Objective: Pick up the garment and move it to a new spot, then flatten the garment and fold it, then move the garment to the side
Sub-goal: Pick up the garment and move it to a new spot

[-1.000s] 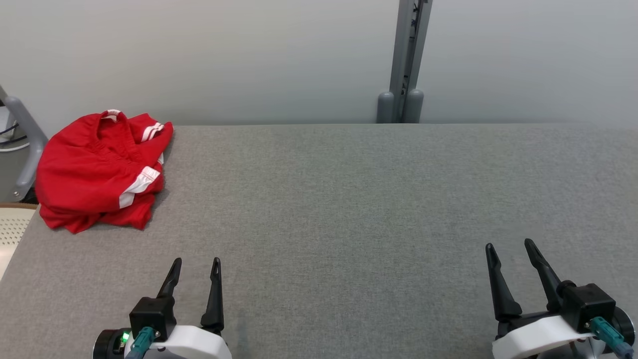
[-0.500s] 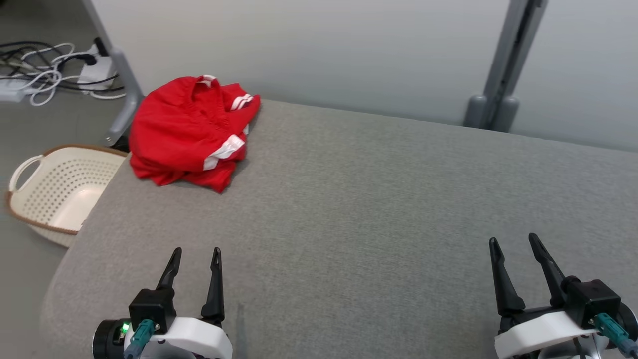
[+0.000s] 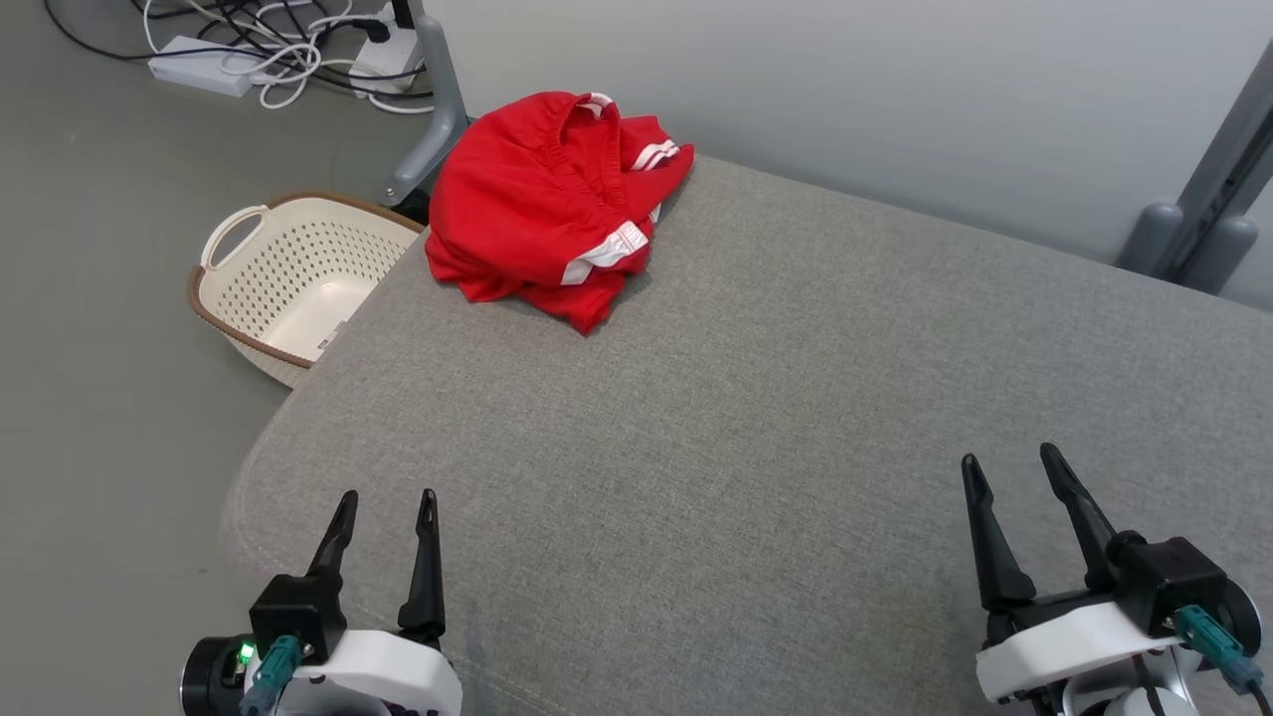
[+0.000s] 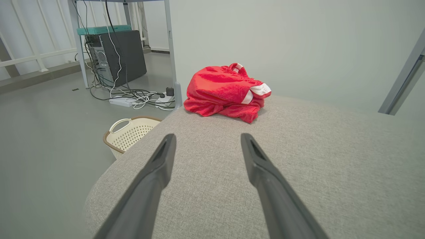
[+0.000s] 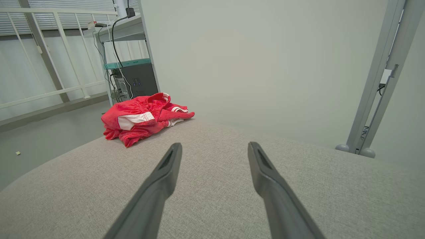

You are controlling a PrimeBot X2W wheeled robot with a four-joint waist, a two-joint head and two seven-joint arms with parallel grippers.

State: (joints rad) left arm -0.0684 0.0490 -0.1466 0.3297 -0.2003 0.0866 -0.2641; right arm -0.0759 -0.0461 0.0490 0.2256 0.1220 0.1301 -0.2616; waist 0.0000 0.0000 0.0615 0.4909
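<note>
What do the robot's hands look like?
The left gripper and right gripper each have two long, black, pointed fingers on a black block, with a white shell behind. A teal plug sticks out of each wrist, and a small green light glows on the left one.

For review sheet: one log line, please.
crumpled red white-striped garment: untouched on grey fabric table corner | left gripper: open | right gripper: open
</note>
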